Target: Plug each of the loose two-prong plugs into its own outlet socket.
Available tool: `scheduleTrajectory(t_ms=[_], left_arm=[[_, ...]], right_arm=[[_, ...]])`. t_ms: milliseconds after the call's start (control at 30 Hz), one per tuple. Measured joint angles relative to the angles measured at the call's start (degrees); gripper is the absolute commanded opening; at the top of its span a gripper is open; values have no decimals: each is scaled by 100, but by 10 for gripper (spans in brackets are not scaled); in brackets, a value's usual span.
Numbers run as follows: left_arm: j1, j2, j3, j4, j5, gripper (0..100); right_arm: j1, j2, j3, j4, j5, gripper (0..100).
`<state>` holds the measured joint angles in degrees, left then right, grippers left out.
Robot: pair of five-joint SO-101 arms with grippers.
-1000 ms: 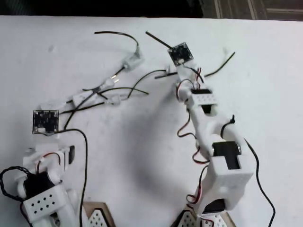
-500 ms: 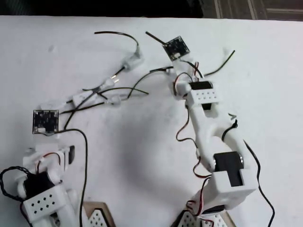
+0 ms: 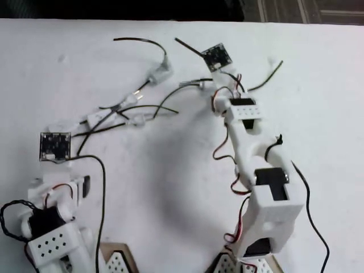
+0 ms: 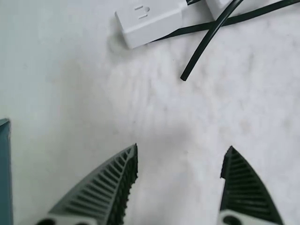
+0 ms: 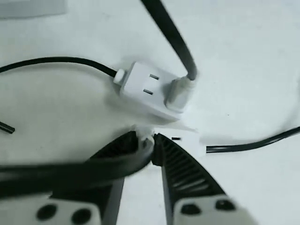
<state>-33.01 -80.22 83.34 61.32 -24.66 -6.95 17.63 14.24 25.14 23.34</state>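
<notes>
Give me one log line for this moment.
left gripper open over table, outlet socket near | right gripper shut on plug cord beside second socket

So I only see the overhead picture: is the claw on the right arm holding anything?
Observer: Yes, the right gripper is shut on a black cable, close to a white outlet socket.
Operator: Is that socket free?
Observer: Two slots on it are open; a grey plug sits at its end, apparently plugged in.
Operator: And the other claw?
Observer: The left gripper is open above the table, a second socket ahead of it.
</notes>
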Motion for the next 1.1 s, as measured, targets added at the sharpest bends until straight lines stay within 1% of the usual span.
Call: scheduleTrajectory(t_ms=[100, 200, 267, 300, 367, 433, 533, 700, 833, 967, 1100], left_arm=[[0, 0, 0, 0, 0, 288], [0, 0, 0, 0, 0, 290], [0, 0, 0, 0, 0, 290], [0, 0, 0, 0, 0, 290], [0, 0, 0, 0, 0, 290], [53, 0, 0, 0, 0, 290], [273, 0, 0, 0, 0, 290], [352, 0, -53, 9, 0, 290], [352, 0, -554, 343, 18, 289], [229, 0, -1037, 826, 18, 288], [-149, 0, -1046, 905, 18, 289]], right_arm=[[35, 0, -44, 79, -9, 61], [35, -149, -53, 431, -18, 174], [18, -404, -44, 844, -273, 239], [-26, -598, -44, 1081, -448, 252], [-149, -1046, -44, 1582, -695, 250], [-308, -1512, -44, 2066, -782, 239], [-527, -2198, -44, 2699, -835, 215], [-791, -3165, -44, 3780, -835, 152], [-1213, -3736, -44, 4510, -835, 139], [-1758, -3903, -18, 4738, -800, 182], [-2409, -3798, 325, 4545, -97, 217]])
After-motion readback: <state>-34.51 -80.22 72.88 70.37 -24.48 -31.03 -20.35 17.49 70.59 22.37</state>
